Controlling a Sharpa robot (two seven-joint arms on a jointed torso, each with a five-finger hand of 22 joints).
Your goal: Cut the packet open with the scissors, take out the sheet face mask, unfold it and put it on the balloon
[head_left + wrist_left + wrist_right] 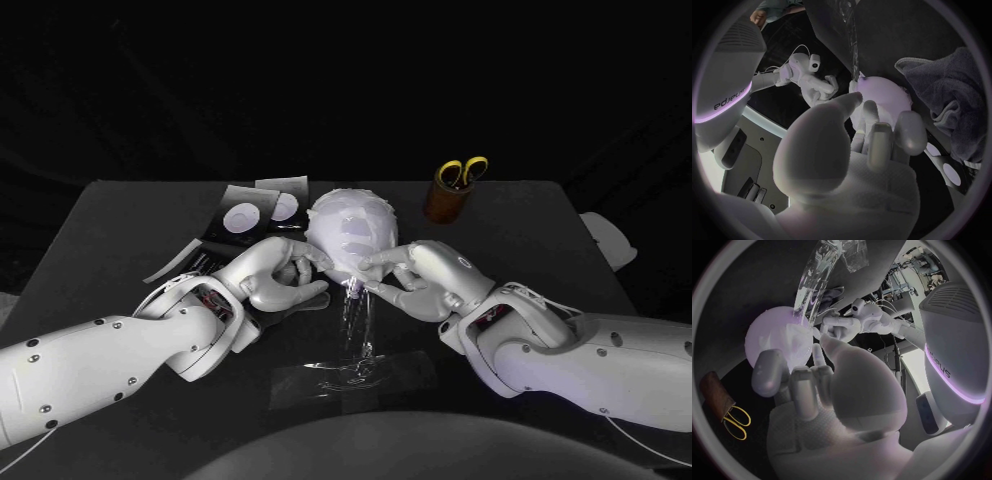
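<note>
The sheet face mask (pixel 346 215) lies wrinkled over the balloon (pixel 352 238), which stands at the centre of the surface (pixel 130 220) on a clear stand (pixel 353 340).

- Left hand (pixel 274 275): fingertips rest against the balloon's lower side on the robot's left, thumb alongside. Whether they pinch the mask's edge cannot be told.
- Right hand (pixel 418 275): thumb and one finger meet at the balloon's lower edge on the opposite side, other fingers loosely curled. Whether they grip the mask cannot be told.

The cut packet (pixel 253 210) lies beyond the left hand, near the balloon. The scissors (pixel 463 172) stand handles-up in a brown holder (pixel 446 203) beyond the right hand, apart from the balloon.
</note>
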